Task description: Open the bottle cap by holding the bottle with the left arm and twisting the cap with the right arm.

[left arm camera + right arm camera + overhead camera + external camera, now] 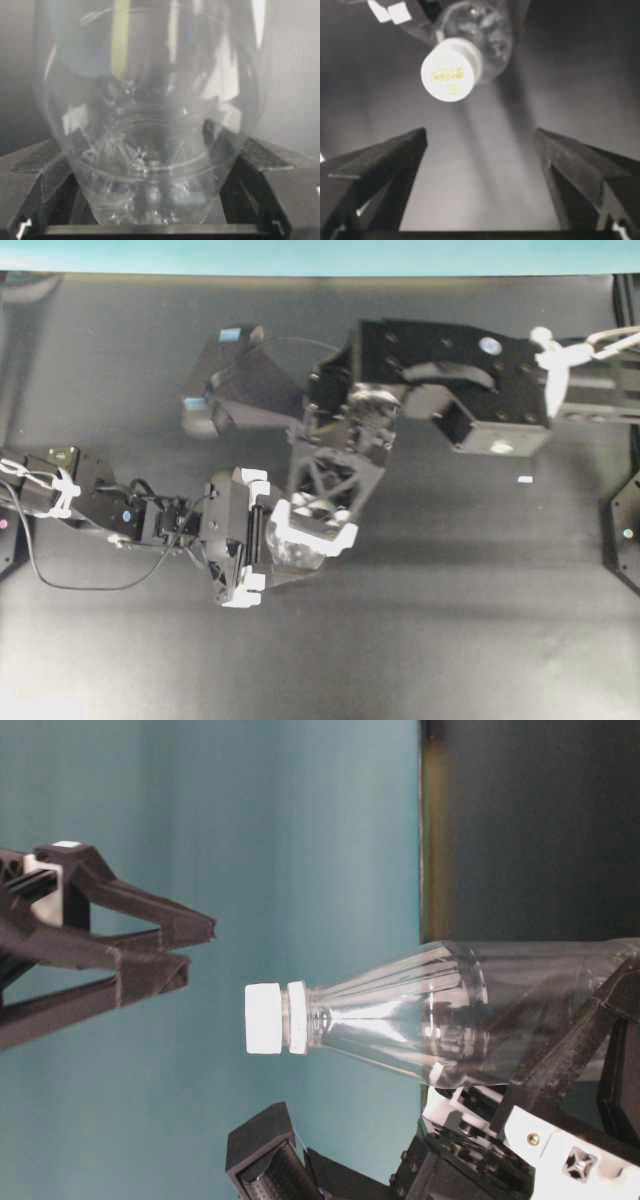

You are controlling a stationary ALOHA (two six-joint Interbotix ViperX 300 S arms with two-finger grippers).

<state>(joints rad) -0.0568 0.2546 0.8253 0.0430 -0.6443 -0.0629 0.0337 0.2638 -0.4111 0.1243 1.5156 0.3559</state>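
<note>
Right wrist view: bottle cap (448,76) sits clear above the wide-spread right end effector (480,145).

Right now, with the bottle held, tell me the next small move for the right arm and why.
Probably bring the right gripper onto the white cap, then close. Its jaws stand wide open with the cap off-centre, up and to the left in the wrist view, and a gap shows at table level. The left gripper already holds the clear bottle, cap still on.
</note>
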